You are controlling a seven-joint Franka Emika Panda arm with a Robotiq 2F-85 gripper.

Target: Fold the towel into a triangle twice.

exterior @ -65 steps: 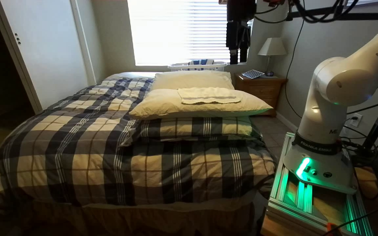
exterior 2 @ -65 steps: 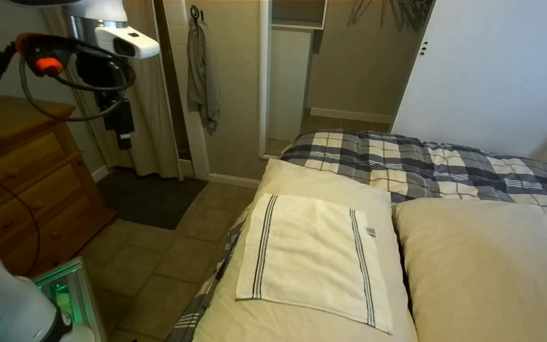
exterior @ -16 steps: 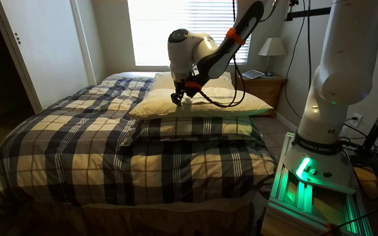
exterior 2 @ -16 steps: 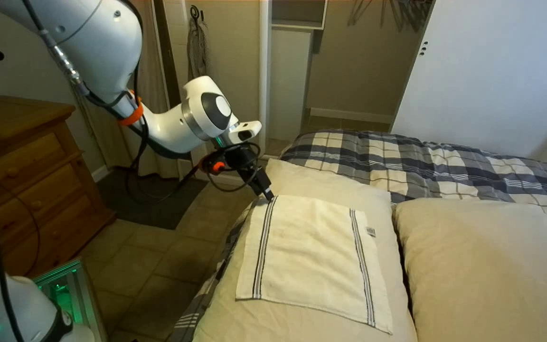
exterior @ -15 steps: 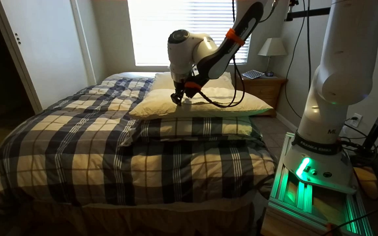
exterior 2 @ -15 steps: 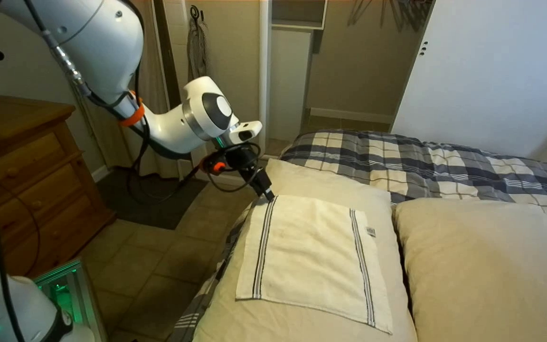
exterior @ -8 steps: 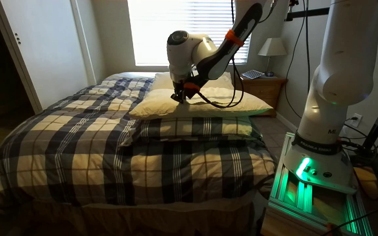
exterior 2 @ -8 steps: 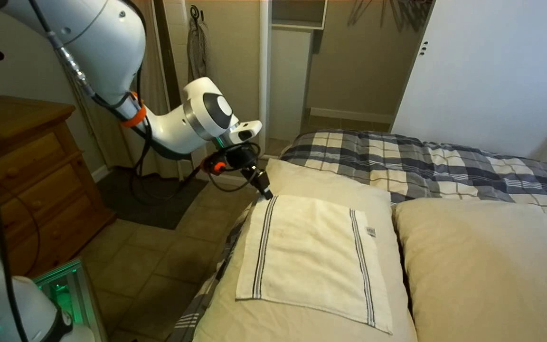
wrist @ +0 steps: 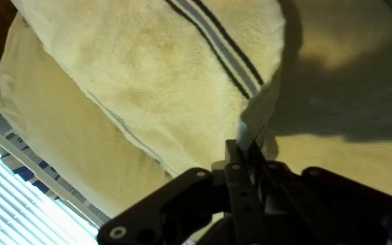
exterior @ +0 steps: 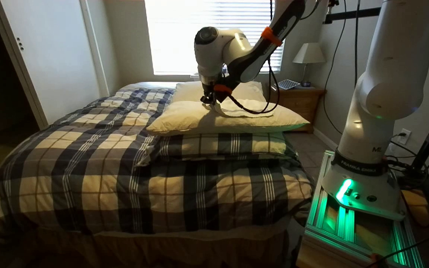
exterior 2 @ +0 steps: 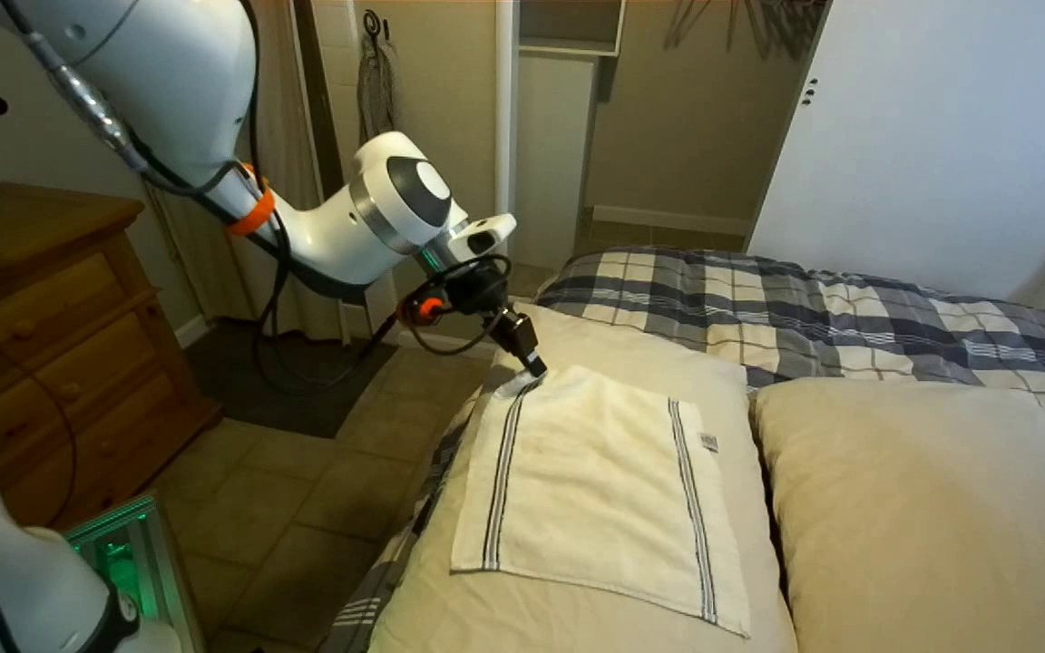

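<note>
Towel: I see the thin, rectangular cream cloth towel point(exterior 2: 604, 508), banded with dark and grey stripes, spread nearly flat over a puffy cream fabric pillow point(exterior 2: 636, 349).
Grip: My black two-fingered gripper point(wrist: 245, 149) has its fingers point(wrist: 231, 151) pressed together on a pinch of the towel; the wrist view shows me the cloth bunched between the tips.
Held corner: It sits beside the end of one striped band, raised slightly off the pillow to the fingertips, with a pale flap drooping next to them. The rest of the towel lies on the pillow.
Arm: My white, rounded, jointed arm point(exterior 2: 386, 204), strapped in orange, reaches over the pillow and slants down to that corner in both exterior views.
Neighbouring pillow: A second puffy cream fabric pillow point(exterior 2: 922, 517) lies just beside the first; I cannot tell whether they touch.
Underneath: A plaid fabric pillow point(exterior: 223, 145) supports the towel's pillow, on a dark blue, grey and cream plaid bedspread point(exterior: 99, 149).
Base light: A bright green strip point(exterior: 344, 189) glows at the foot of my arm.
Window side: At the back hang bright white slatted blinds point(exterior: 233, 15); near them a lamp with a white tapered shade point(exterior: 308, 54) stands on a brown wooden nightstand point(exterior: 304, 97).
Dresser side: A brown wooden chest of drawers point(exterior 2: 60, 336) stands near a dark flat floor mat point(exterior 2: 223, 376).
</note>
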